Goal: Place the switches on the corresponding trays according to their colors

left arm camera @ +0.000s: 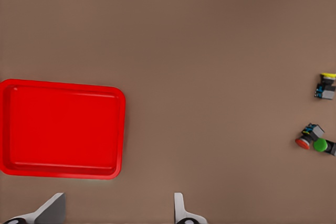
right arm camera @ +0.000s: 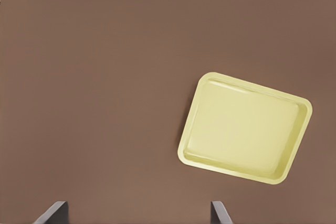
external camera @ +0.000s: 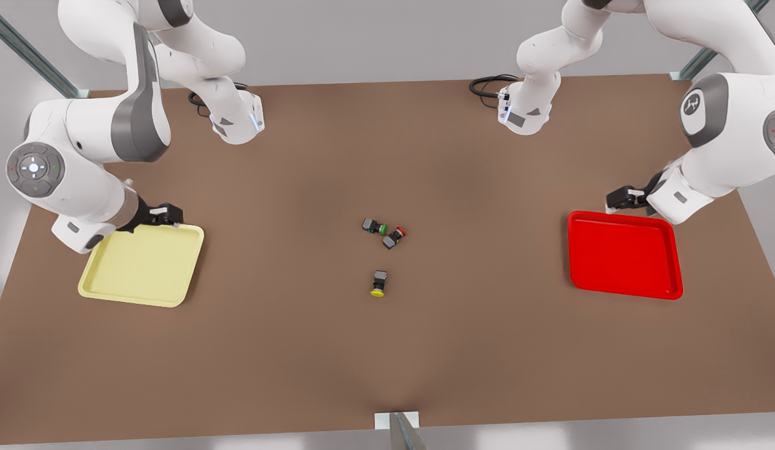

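Both trays sit bare on the brown table point(external camera: 300, 350): the pale yellow tray point(external camera: 144, 265) at the front view's left, the red tray point(external camera: 624, 255) at its right, well apart. The three switches lie between them, mid-table. The red-capped switch point(external camera: 394, 237) touches the green-capped switch point(external camera: 374, 225), their bodies hard to separate; the yellow-capped switch point(external camera: 379, 283) lies alone, nearer the camera.

The left gripper point(left arm camera: 118, 211) hovers by the red tray's far edge, fingers spread wide and holding nothing, their tips in view at the bottom of the frame. The right gripper point(right arm camera: 139, 213) hangs by the yellow tray's far edge, likewise wide apart and empty.
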{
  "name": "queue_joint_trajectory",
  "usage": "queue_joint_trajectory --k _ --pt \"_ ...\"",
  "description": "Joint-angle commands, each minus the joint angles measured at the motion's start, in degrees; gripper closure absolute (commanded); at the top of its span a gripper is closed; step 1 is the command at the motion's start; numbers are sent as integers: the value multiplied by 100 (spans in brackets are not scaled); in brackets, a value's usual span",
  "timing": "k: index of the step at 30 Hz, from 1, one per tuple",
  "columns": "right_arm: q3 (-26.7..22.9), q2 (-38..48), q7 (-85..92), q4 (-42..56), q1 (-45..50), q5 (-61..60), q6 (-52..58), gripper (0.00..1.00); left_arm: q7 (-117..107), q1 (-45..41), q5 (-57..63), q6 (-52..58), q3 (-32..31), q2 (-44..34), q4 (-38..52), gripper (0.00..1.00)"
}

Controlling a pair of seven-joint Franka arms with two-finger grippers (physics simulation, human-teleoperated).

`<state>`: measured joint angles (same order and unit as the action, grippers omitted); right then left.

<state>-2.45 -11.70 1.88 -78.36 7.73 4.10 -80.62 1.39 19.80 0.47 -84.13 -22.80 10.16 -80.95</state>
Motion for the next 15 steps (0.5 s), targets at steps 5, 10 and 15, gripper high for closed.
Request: queue_joint_trajectory --k 5,10,15 --pt "-1 -130 313 -57 404 38 -147 0 -86 -1741 23 -68 -14 680 -53 0" --pt "-1 -658 32 -83 773 47 -613 0 -2028 -4150 234 -3275 -14 2701 -35 0" --pt "-10 -693 41 -92 800 56 -666 0 -1466 -4528 542 -4173 -5 3809 501 2"
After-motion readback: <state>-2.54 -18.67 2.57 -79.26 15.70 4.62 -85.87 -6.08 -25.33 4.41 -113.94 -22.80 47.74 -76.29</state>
